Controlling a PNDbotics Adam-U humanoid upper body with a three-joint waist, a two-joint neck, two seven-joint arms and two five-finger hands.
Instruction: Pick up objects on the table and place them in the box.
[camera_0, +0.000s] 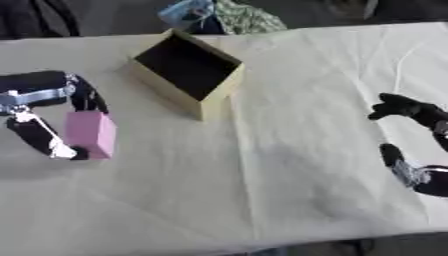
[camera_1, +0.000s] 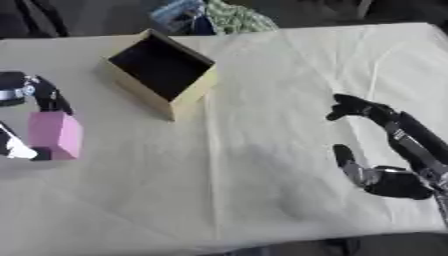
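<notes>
At the far left, the robot's left hand (camera_0: 52, 120) is wrapped around a pink rectangular block (camera_0: 91, 134): dark fingers curl over the block's top edge near its far corner, and the thumb reaches down along its left side to the lower corner, so the block sits pinched between them. The block stands upright, and I cannot tell whether its base is on the cloth-covered tabletop (camera_0: 262, 200) or just raised off it. By my judgement this is the grasp stage of the job, with the carry and the drop yet to come.

Just to the right and further back stands the open tan cardboard box (camera_0: 188, 70), turned at an angle to the tabletop's edges. Its dark interior shows nothing inside that I can make out, so no object seems to have been delivered yet. The block lies near the box's front-left wall but apart from it; the move left to make is probably a short lift up and across to the right, over the rim.

No other loose object is visible on the cloth, so the pink block appears to be the only item remaining.

At the far right, the right hand (camera_1: 385, 177) hangs idle over the tabletop, its fingers relaxed and spread, holding nothing.
</notes>
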